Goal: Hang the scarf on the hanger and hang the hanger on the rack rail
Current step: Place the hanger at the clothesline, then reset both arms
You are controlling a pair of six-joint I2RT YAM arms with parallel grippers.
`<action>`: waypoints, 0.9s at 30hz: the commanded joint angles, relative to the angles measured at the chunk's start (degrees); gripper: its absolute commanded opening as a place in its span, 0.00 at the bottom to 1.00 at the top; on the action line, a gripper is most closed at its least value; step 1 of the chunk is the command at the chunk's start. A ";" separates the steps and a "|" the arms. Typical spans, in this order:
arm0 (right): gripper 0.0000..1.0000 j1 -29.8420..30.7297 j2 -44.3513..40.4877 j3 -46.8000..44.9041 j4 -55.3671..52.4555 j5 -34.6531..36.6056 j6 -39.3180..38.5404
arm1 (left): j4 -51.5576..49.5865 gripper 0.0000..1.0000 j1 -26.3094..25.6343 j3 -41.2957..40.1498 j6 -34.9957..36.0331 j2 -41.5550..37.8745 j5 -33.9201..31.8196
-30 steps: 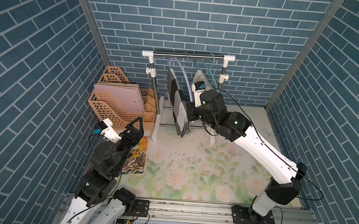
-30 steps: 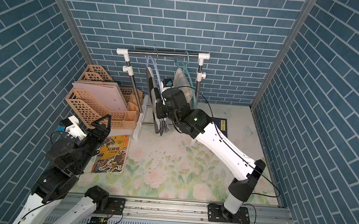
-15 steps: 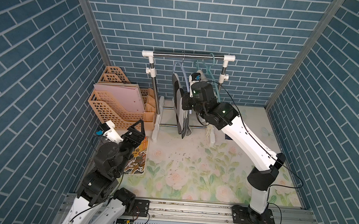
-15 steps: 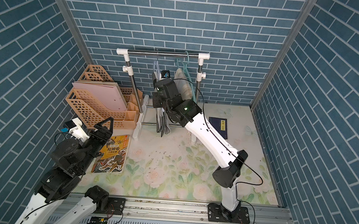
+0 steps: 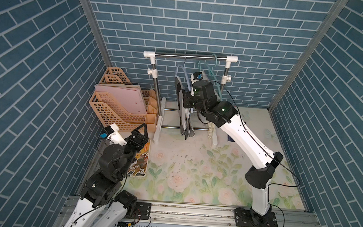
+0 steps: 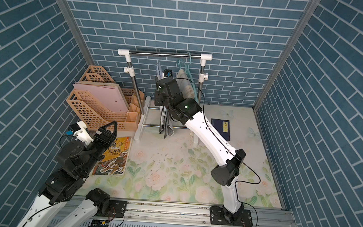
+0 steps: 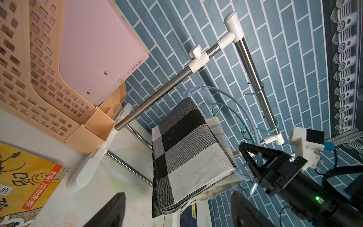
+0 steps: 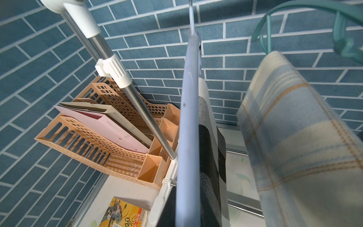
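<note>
A black, grey and white checked scarf (image 5: 185, 123) (image 6: 165, 121) (image 7: 188, 149) (image 8: 210, 157) is draped over a pale blue hanger (image 5: 183, 68) (image 6: 158, 69) (image 7: 225, 96) (image 8: 189, 118). The hanger's wire hook is on the steel rail (image 5: 189, 56) (image 6: 163, 54). My right gripper (image 5: 187, 101) (image 6: 158, 97) (image 7: 253, 173) is at the hanger's near end. The hanger's arm runs between its jaws, and how tightly they close is hidden. My left gripper (image 5: 140, 133) (image 6: 108, 130) (image 7: 177, 194) stands low at the left, open and empty, facing the scarf from a distance.
A teal hanger (image 5: 210, 69) beside it carries a cream and blue plaid scarf (image 8: 294, 137) (image 6: 186, 85). A peach file rack (image 5: 119, 104) with a pink folder stands left of the rail's post. An orange book (image 5: 139, 161) and a dark blue book (image 6: 221, 128) lie on the floral mat.
My right arm has pushed back toward the rail, and the hanger with the scarf has swung a little to the right. The left arm has barely shifted.
</note>
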 commanded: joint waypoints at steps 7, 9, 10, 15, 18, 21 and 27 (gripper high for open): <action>0.89 -0.43 -13.75 -17.22 9.35 -6.01 1.95 | -2.54 0.88 0.32 -0.89 3.23 0.29 -2.20; 0.92 -0.48 -19.15 -22.84 9.91 -6.17 1.69 | -3.22 0.89 0.30 -0.66 4.44 0.72 -3.10; 0.93 -0.48 -21.65 -26.17 10.26 -6.14 1.48 | -3.70 0.90 0.31 -0.51 4.81 1.02 -3.56; 1.00 -0.53 -38.83 -47.25 15.27 -4.23 -0.15 | -6.84 0.99 0.30 0.89 7.99 3.66 -8.42; 1.00 -0.47 -50.22 -60.83 20.99 3.06 -4.33 | -7.40 1.00 0.30 1.13 9.51 5.82 -15.14; 1.00 -0.48 -63.63 -82.49 36.44 25.54 2.33 | -0.65 1.00 0.31 -3.18 9.62 5.52 -20.77; 1.00 -5.60 -80.28 -117.13 76.67 29.82 -21.59 | 31.30 1.00 0.34 -21.15 34.93 5.80 -22.82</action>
